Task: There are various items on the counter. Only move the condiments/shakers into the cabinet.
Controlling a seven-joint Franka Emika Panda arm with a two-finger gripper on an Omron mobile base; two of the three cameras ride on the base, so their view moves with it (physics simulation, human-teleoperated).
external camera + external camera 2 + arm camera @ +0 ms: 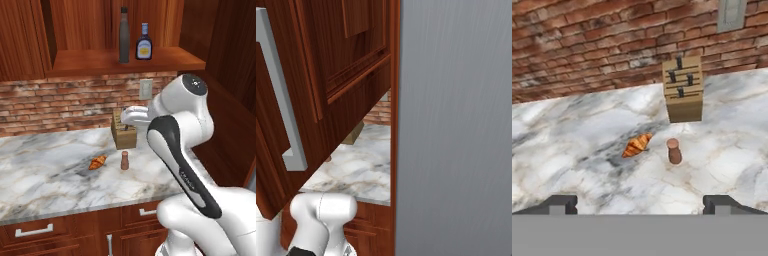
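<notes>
Brown shaker (673,151) upright on table (572,145), croissant (637,145) just beside; pincer (640,204) spread wide, empty. Risk: sloppy approach nudges croissant, topples shaker.

1. We are holding our arm (182,150) bent, rising from the lower right of the left base view and folding forward at the elbow.
2. We are reaching our wrist out ahead of that bend, tilted down towards the counter.
3. We are keeping our gripper (640,202) spread wide, fingertips (559,204) far apart, with nothing between them.
</notes>
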